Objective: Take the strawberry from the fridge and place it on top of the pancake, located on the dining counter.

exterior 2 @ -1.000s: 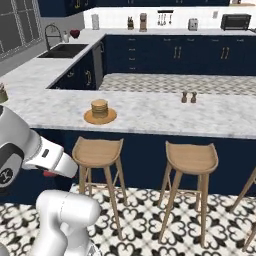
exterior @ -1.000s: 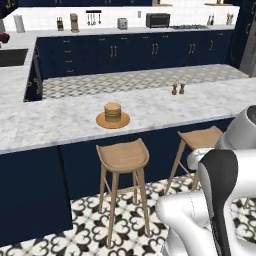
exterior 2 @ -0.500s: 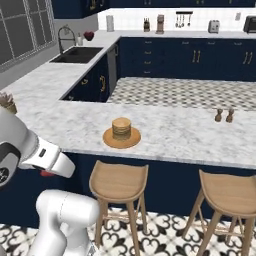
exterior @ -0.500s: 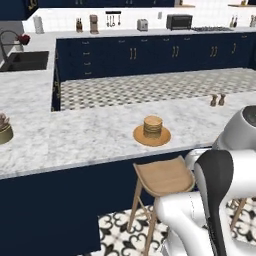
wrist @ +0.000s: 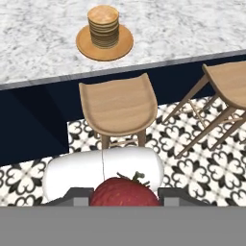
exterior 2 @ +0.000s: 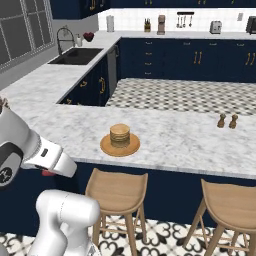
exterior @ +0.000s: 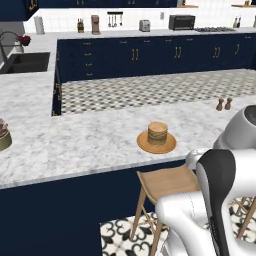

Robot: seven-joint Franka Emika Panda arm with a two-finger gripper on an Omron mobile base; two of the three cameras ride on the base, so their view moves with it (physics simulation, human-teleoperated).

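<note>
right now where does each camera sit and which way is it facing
Left base view: behind the arm on its left, facing the dining counter; white arm at lower right.
Right base view: behind on its right; arm at lower left, pancake ahead.
Hand view: on the hand, looking over the gripper shut on the strawberry.
All share the pancake and a stool.

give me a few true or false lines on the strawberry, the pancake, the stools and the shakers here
1. The strawberry sits between the tips of the tool. True.
2. The strawberry already lies on the pancake. False: the stack's top is bare.
3. The pancake stands on an orange-brown plate on the dining counter. True.
4. A wooden stool stands in front of the counter, below the plate. True.
5. The two small shakers stand on the plate. False: they stand apart on the counter.
</note>
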